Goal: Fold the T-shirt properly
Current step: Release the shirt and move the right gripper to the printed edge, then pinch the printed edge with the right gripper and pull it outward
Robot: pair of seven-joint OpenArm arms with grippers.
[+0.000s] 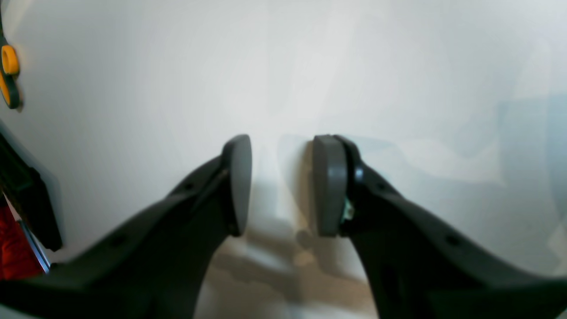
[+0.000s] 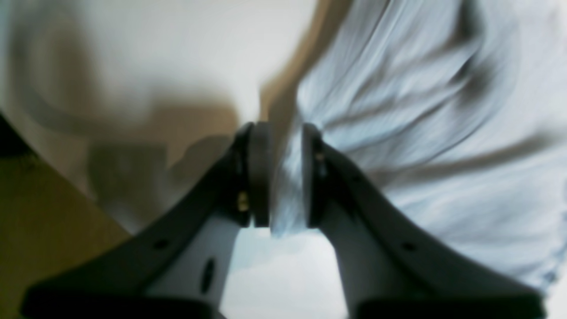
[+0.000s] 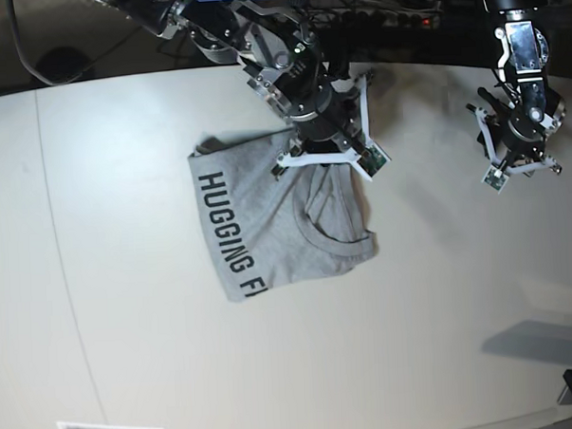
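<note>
The grey T-shirt (image 3: 268,230) lies partly folded on the white table (image 3: 441,293); the right end effector (image 2: 280,175) moves above its fabric, while the left end effector (image 1: 281,184) hovers apart, jaws parted and empty

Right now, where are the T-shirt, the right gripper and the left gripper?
T-shirt (image 3: 259,239): base view, grey body beside the lettering.
Right gripper (image 2: 280,177): right wrist view, between the fingertips, cloth below.
Left gripper (image 1: 281,186): left wrist view, gap between the fingertips.
</note>
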